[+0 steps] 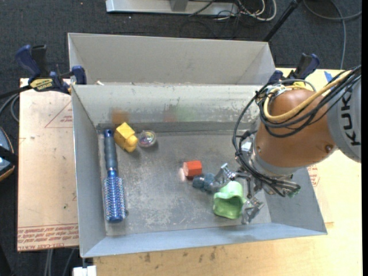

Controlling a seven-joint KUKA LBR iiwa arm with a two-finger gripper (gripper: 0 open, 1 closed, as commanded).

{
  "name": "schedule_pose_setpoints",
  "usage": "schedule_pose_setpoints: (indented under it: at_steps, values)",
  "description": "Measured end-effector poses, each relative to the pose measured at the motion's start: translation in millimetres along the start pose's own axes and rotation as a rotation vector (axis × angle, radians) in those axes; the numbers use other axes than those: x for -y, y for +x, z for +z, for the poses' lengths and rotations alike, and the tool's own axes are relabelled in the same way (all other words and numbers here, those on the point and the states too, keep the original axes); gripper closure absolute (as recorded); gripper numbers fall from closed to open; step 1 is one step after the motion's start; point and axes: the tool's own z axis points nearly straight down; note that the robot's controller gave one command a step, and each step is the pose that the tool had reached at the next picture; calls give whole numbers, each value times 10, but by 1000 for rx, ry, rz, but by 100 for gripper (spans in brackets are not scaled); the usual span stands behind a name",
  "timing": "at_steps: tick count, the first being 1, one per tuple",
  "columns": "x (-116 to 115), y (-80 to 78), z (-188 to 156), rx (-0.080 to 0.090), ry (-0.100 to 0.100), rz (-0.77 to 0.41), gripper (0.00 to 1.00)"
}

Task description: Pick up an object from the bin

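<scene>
My gripper (pixel 237 192) is low over the bin's right front part, with its fingers spread open. One fingertip (pixel 223 172) stands at the upper left of a soft green cup-shaped thing (pixel 227 202), the other (pixel 251 211) at its lower right. The green thing lies on the bin floor between them. A small grey-blue piece (pixel 202 183) lies just left of the upper fingertip. A red block (pixel 192 168) sits a little further left.
A blue hairbrush (pixel 112 180) lies along the left wall. A yellow block (pixel 126 137) and a clear ball (pixel 146 139) sit near the back left. The arm's orange dome and cables hang over the right side of the bin.
</scene>
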Motion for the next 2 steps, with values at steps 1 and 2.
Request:
schedule_pose_setpoints:
  at_steps: [1, 2]
  values:
    - [294, -19, 614, -4, -2, -100, 0]
    - [287, -27, 588, -1, -1, -101, 100]
